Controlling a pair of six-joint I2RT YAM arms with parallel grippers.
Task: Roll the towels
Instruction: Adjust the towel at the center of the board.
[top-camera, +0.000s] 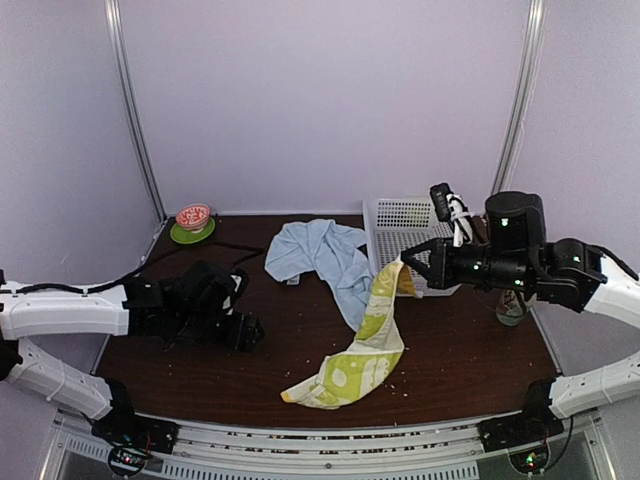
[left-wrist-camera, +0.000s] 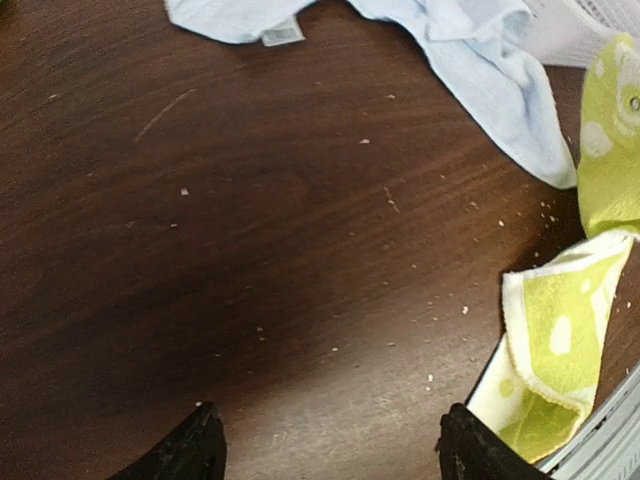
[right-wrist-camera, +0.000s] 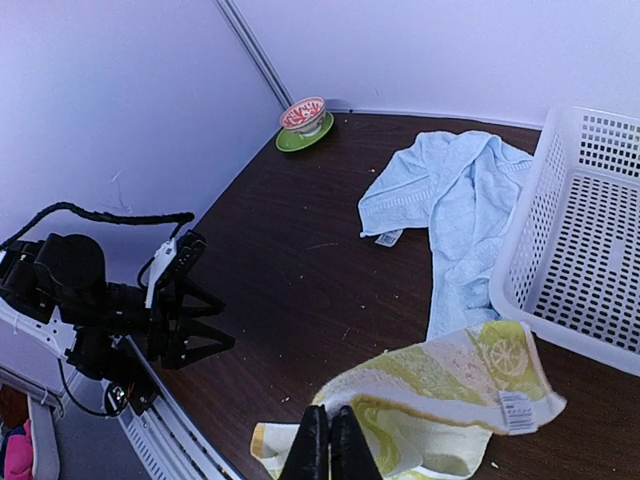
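spreading is our step, we judge: right claw (top-camera: 408, 258) pinched shut on a raised corner of the yellow-green towel (top-camera: 365, 345), its tail on the tabletop (top-camera: 450, 340) beside the light-blue towel (top-camera: 325, 255); left claw (left-wrist-camera: 330, 450), wide and empty, must pin that tail.

The left end effector (left-wrist-camera: 330, 452) is pointing down at the dark wooden counter (left-wrist-camera: 250, 250). Its two black fingers (left-wrist-camera: 195, 448) are showing at 7 and 5 o'clock, standing wide apart with only bare wood between them. Pale crumbs are dotting the surface. A light-blue towel (left-wrist-camera: 480, 70) is lying crumpled from 12 to 2 o'clock, with a white tag (left-wrist-camera: 281, 35) sticking out of its near edge. A yellow-green towel (left-wrist-camera: 555, 340) with white circles is running from 3 down to 5 o'clock.
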